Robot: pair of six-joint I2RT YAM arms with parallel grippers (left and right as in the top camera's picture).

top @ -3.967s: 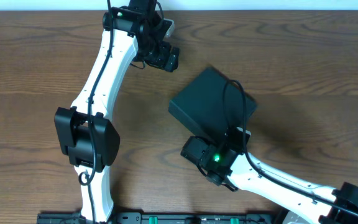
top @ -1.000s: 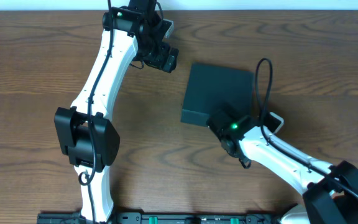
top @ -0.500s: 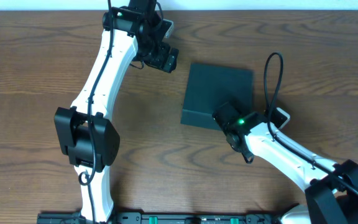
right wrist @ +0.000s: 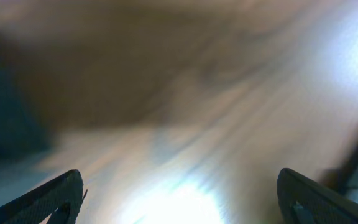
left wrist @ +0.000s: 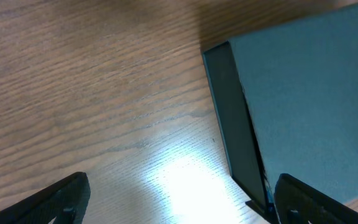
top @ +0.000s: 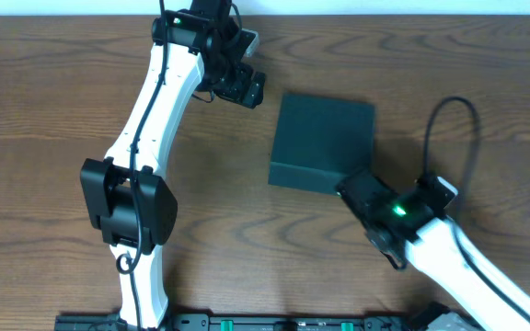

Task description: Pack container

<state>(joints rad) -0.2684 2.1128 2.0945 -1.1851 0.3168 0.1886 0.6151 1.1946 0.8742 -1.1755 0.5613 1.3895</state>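
Nearest, a black base rail (top: 247, 323) runs along the front edge, and both arms rise from it. The table (top: 44, 138) is dark brown wood with strong grain, and lamp glare shows on it in both wrist views.

The right gripper (top: 355, 188) sits at the container's near right corner; from overhead I can't tell whether it touches. The right wrist view is badly blurred. Its fingers (right wrist: 55, 199) are spread as wide as they go, with only smeared wood between them, so it holds nothing.

The container (top: 325, 138) is mid-table, right of centre. It is a matte dark green-black square sitting flat, and its top looks closed.

Further back, the left gripper (top: 242, 87) hovers just beside the container's far left corner, apart from it in the overhead view. Its fingers (left wrist: 61, 199) are also fully spread, with bare wood between them and nothing gripped. In the left wrist view the box's side wall runs down toward the right finger, and I can't tell whether they touch.

At the very back, a pale strip (top: 385, 7) runs past the table's far edge.
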